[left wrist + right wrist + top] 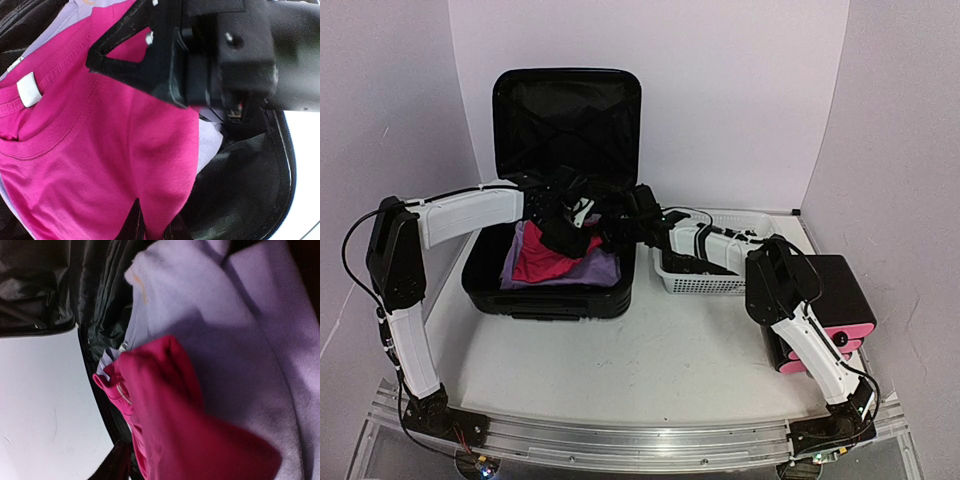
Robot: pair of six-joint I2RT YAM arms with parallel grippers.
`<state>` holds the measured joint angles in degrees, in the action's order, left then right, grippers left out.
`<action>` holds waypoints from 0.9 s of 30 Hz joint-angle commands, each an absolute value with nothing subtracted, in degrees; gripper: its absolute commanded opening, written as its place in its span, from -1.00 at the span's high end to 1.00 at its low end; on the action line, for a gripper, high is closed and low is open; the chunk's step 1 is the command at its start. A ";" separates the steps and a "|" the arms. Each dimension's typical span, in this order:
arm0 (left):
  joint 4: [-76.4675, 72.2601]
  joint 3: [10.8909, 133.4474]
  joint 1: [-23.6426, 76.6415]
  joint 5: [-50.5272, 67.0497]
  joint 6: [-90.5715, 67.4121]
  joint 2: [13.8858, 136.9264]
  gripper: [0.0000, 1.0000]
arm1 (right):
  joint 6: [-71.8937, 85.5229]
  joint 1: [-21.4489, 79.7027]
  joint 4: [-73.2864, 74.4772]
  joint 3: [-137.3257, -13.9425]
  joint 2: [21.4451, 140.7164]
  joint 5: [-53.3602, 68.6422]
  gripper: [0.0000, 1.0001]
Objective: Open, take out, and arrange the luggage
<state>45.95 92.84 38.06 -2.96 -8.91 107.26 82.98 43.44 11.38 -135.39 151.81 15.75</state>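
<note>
— What stands furthest left on the tabletop (650, 370)?

— The luggage (550, 300). It lies open toward the far edge, left of the middle. Its lid (568, 110) stands upright against the back wall, and its base lies flat with the black lining showing.

— What is in the base?

— A pink shirt (545, 262) lies on top of a lavender garment (600, 270). The left wrist view shows the shirt's collar, with a small white label (27, 89) sewn in.

— And the left tool?

— The left tool (154, 226) reaches in from the luggage's left side. Its fingers are pressed together on a fold of the pink shirt, and the cloth runs between the two tips.

— The right tool?

— The right tool (605, 227) comes in over the luggage's right rim, just beside the left one and close above the same shirt. Only one of its fingers shows in its own view, against pink cloth. Whether it stands apart or grips cannot be told.

— What lies right of the luggage?

— A white mesh basket (705, 283) sits just beside the luggage's right wall. The right arm (720, 248) crosses above it and hides much of the inside, so its contents cannot be made out.

— Further right?

— A black box (842, 280) stands near the right edge. Its pink drawer fronts (828, 345) are stacked and face the near edge. What the drawers hold is hidden.
</note>
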 commanded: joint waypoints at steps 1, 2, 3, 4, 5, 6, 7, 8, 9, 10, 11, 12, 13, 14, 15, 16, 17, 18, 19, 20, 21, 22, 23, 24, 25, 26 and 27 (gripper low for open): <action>44.05 92.36 38.14 -0.43 -8.70 102.96 1.00 | 82.33 43.34 7.96 -137.80 153.25 12.46 0.47; 44.04 92.11 38.14 -0.21 -8.70 102.60 0.99 | 80.89 43.35 7.16 -138.18 153.13 12.80 0.61; 44.04 91.85 38.14 0.79 -8.62 102.25 0.95 | 79.02 43.33 6.70 -138.86 153.07 13.32 0.82; 44.03 91.51 38.12 2.46 -8.61 101.89 0.89 | 77.16 43.35 6.65 -139.66 152.91 13.95 1.00; 44.04 91.17 38.12 3.25 -8.68 101.42 0.82 | 75.66 43.29 6.68 -139.57 152.54 14.50 1.00; 44.10 90.82 38.14 3.86 -8.70 100.93 0.72 | 74.16 43.34 6.68 -138.89 151.72 14.89 1.00; 44.04 90.28 38.13 4.28 -8.70 100.25 0.61 | 72.54 43.34 6.68 -137.86 150.28 15.20 1.00; 44.03 89.74 38.09 4.33 -8.70 99.16 0.48 | 70.81 43.30 6.68 -136.88 149.30 15.63 1.00; 44.03 89.06 38.06 4.31 -8.70 98.20 0.41 | 69.17 43.39 6.68 -136.06 148.25 16.09 1.00; 44.03 88.33 38.06 4.19 -8.72 97.22 0.29 | 67.85 43.33 6.71 -135.09 147.28 16.72 1.00; 44.03 87.73 38.06 4.07 -8.70 96.08 0.22 | 66.38 43.29 6.87 -134.45 146.29 17.30 1.00; 44.03 87.05 38.06 3.85 -8.70 94.97 0.16 | 64.75 43.32 7.40 -133.94 145.46 18.10 1.00; 44.08 86.49 38.06 3.67 -8.75 93.84 0.12 | 63.01 43.36 8.29 -133.45 144.44 18.67 1.00; 44.04 85.73 38.01 3.28 -8.75 92.67 0.09 | 61.35 43.36 9.69 -132.62 143.29 18.79 1.00; 44.03 85.25 37.97 2.88 -8.78 91.63 0.06 | 59.88 43.26 10.14 -132.03 142.28 18.99 1.00; 44.04 84.81 37.90 2.43 -8.87 90.70 0.04 | 58.36 43.24 10.67 -130.98 141.15 19.21 1.00; 44.06 84.41 37.82 2.09 -8.88 89.87 0.03 | 57.03 43.24 11.51 -130.36 140.20 19.33 1.00; 44.04 84.12 37.73 1.58 -8.88 89.08 0.02 | 55.69 43.24 12.42 -129.83 139.32 19.46 1.00; 44.03 83.83 37.63 1.05 -8.95 88.53 0.02 | 54.20 43.24 13.33 -129.48 138.50 19.58 1.00; 44.03 83.52 37.58 0.65 -8.96 88.05 0.02 | 52.92 43.24 14.23 -129.09 137.81 19.33 1.00; 44.03 83.21 37.54 0.54 -8.96 87.67 0.02 | 52.11 43.24 14.73 -128.52 137.08 19.12 1.00; 44.06 82.89 37.45 0.53 -9.03 87.36 0.02 | 51.70 43.18 14.99 -128.02 136.39 19.12 1.00; 44.04 82.68 37.44 0.53 -9.17 87.12 0.02 | 51.36 43.16 15.76 -127.88 135.80 18.96 1.00; 44.03 82.50 37.40 0.57 -9.27 86.98 0.02 | 50.94 43.09 17.05 -127.88 135.24 18.72 1.00; 44.03 82.41 37.36 0.53 -9.31 86.93 0.02 | 50.75 43.07 18.50 -128.00 134.73 18.32 1.00; 44.03 82.29 37.35 0.57 -9.44 86.88 0.02 | 50.70 43.02 19.67 -127.96 134.09 17.78 1.00; 44.03 82.19 37.35 0.53 -9.49 86.84 0.03 | 50.79 42.92 20.52 -127.74 133.47 17.48 1.00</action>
